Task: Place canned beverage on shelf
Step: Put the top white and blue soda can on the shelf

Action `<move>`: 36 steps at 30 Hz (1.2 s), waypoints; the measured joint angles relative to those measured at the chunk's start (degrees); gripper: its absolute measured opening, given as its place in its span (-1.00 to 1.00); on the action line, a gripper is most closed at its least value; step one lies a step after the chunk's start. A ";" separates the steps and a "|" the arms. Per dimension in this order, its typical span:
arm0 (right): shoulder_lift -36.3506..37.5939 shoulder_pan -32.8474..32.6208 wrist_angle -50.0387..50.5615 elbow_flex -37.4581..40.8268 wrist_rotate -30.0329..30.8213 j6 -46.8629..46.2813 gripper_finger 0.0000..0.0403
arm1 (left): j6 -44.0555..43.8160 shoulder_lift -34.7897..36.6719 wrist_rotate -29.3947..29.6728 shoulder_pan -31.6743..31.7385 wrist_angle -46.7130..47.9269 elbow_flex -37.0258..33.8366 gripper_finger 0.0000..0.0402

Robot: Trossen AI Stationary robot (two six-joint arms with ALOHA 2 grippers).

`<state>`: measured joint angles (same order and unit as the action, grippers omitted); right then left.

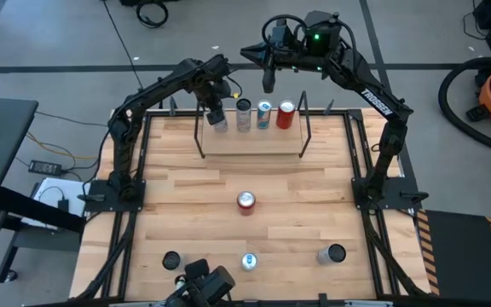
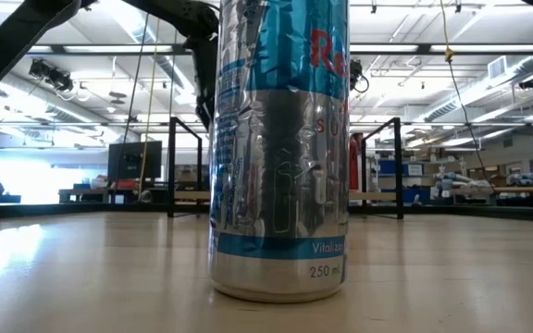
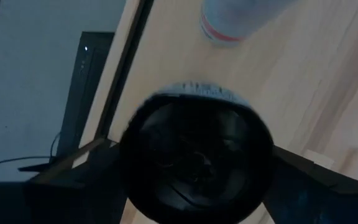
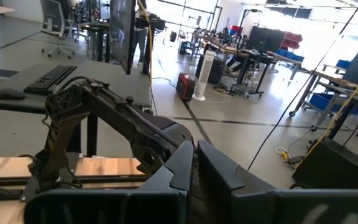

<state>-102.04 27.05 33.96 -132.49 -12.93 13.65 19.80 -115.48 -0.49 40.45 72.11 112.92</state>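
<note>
Left gripper (image 1: 217,113): fingers straddle a dark-topped can (image 1: 219,120) at the left end of the shelf (image 1: 252,143), whether gripping or letting go I cannot tell.

Beside it, three cans in a row, evidently placed.

Right gripper (image 1: 268,78): closed, empty, raised behind the shelf.

Four cans wait on the table (image 1: 186,205).

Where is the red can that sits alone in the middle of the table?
In the high view the red can stands alone near the tabletop's centre, in front of the shelf and behind the blue-and-silver can at the near edge.
</note>
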 joint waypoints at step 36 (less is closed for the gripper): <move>0.00 0.00 2.15 0.00 0.00 0.00 -0.85 | 0.29 0.81 -0.11 -0.15 1.63 3.26 0.56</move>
<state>-102.04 27.05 36.11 -132.49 -12.93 13.65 20.09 -114.67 -0.60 40.29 73.74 116.19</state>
